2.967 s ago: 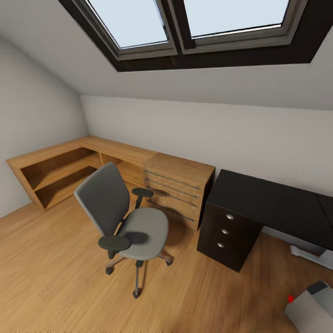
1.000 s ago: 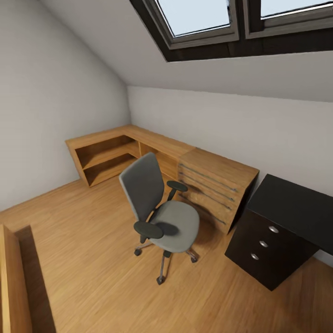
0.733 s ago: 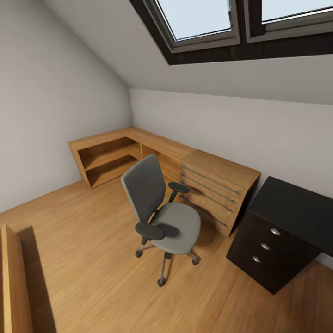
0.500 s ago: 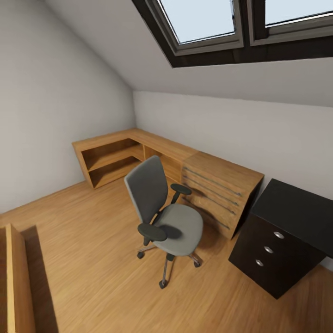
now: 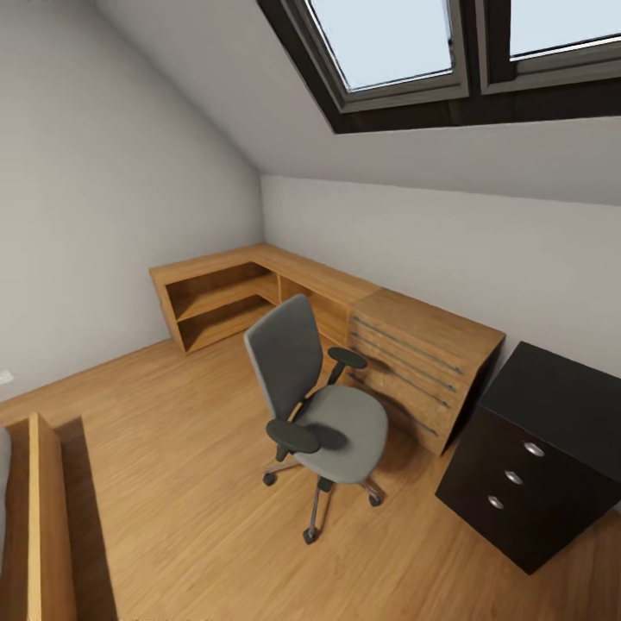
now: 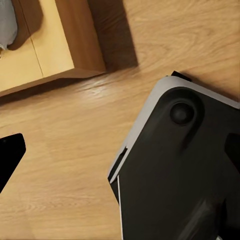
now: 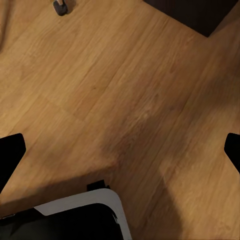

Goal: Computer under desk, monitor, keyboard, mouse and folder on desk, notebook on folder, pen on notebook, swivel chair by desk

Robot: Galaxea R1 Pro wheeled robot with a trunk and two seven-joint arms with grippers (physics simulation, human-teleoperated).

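The swivel chair [image 5: 321, 412], grey with black armrests, stands on the wooden floor facing right, with nothing on its seat. Right of it is the end of the black desk [image 5: 565, 398], with its dark three-drawer unit [image 5: 514, 477]. The chair stands apart from the desk, in front of a wooden cabinet. My left gripper [image 6: 120, 155] hangs open above my own base. My right gripper [image 7: 120, 147] is open over bare floor. One chair caster [image 7: 61, 6] shows in the right wrist view. The computer, monitor, keyboard, mouse, folder, notebook and pen are out of view.
A light wooden drawer cabinet [image 5: 424, 364] sits between the desk and a low corner shelf unit [image 5: 222, 296] along the back wall. A wooden bed frame [image 5: 45, 517] edges in at lower left, its corner [image 6: 57, 42] near my base [image 6: 180, 170]. Skylights slope overhead.
The camera has swung left: the grey computer and the desk's white leg slid out at the right, and the bed frame came in at the left. The chair keeps its place by the cabinet.
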